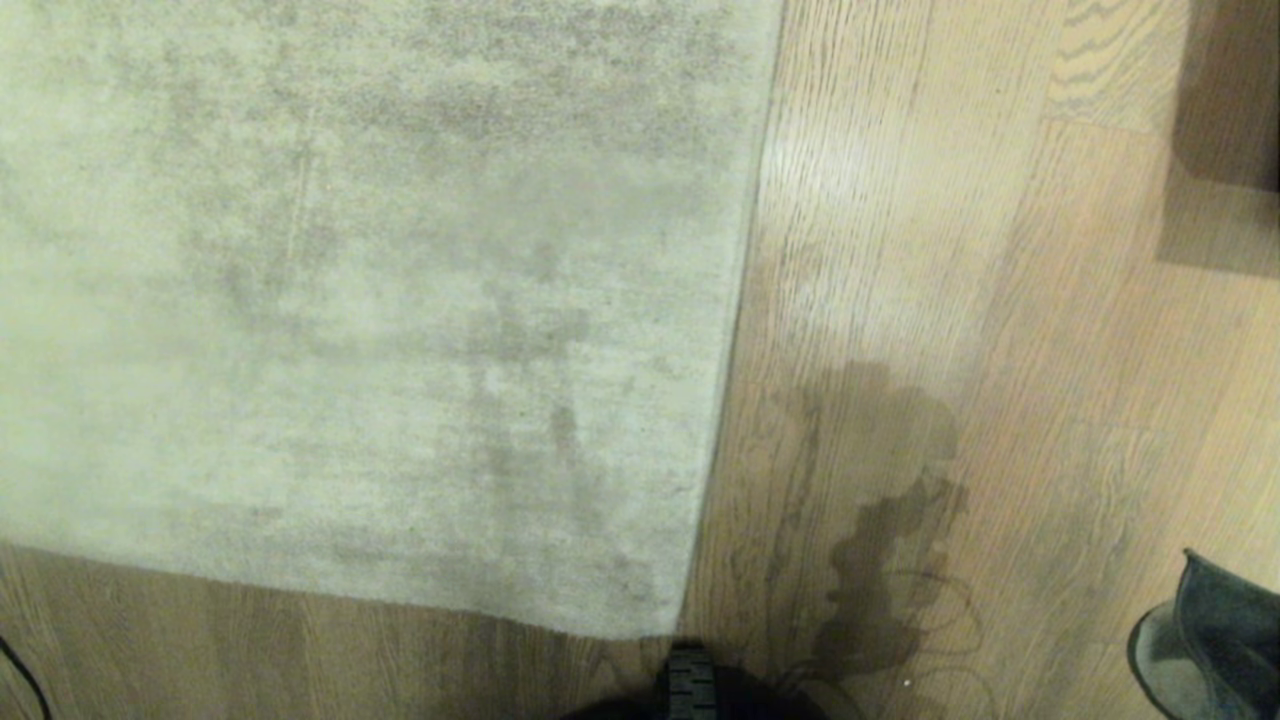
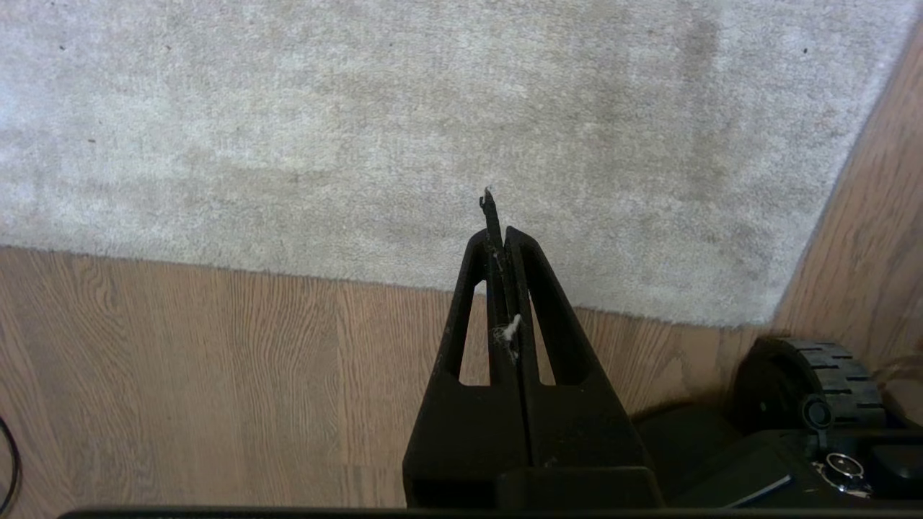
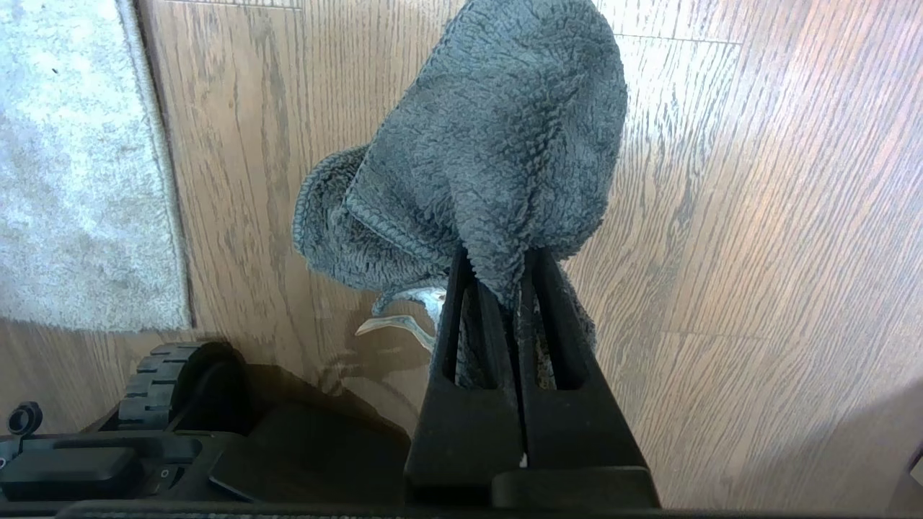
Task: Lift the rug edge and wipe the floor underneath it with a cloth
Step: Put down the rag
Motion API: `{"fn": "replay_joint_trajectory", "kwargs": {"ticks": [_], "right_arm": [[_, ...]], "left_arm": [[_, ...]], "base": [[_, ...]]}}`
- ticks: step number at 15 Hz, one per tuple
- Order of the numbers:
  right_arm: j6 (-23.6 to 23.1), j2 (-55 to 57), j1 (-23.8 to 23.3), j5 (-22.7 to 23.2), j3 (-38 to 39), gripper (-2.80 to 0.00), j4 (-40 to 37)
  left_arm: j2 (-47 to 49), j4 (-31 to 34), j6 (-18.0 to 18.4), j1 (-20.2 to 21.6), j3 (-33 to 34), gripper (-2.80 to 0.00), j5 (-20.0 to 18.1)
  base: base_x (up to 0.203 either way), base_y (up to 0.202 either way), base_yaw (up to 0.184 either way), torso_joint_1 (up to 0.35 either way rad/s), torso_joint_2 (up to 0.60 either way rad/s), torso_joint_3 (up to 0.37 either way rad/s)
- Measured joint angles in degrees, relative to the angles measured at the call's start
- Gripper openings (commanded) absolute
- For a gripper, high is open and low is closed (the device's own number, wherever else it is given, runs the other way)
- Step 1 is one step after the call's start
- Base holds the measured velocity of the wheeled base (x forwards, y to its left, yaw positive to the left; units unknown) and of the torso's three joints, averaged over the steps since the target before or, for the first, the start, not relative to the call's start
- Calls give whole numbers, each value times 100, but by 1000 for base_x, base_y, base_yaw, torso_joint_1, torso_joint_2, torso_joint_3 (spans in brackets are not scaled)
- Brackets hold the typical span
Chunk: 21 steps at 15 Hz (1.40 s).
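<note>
Rug (image 1: 350, 300) fills upper left of head view, flat on floor (image 1: 950, 250). Cloth (image 3: 490, 151) at lower right edge, pinched in right gripper (image 3: 515, 277) fingers. Left gripper (image 2: 505, 234) fingers closed, empty, over rug's edge.

floor (image 1: 1050, 350): wood planks | light: glare patch | shadow: dark, top right

The rug (image 1: 350, 300) runs off the head view's edges; the cloth (image 1: 1215, 640) is cropped there.
</note>
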State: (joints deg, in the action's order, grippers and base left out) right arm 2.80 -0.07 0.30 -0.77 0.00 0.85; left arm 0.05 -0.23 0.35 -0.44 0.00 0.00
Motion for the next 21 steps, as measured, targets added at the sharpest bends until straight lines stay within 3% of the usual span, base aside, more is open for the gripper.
{"fn": "replay_joint_trajectory", "kwargs": {"ticks": [21], "right_arm": [[-3,0,-5,2,0,-280,0]], "left_arm": [[0,2,-11,-9,0,-280,35]], "base": [[0,-4,1,0,0,1]]}}
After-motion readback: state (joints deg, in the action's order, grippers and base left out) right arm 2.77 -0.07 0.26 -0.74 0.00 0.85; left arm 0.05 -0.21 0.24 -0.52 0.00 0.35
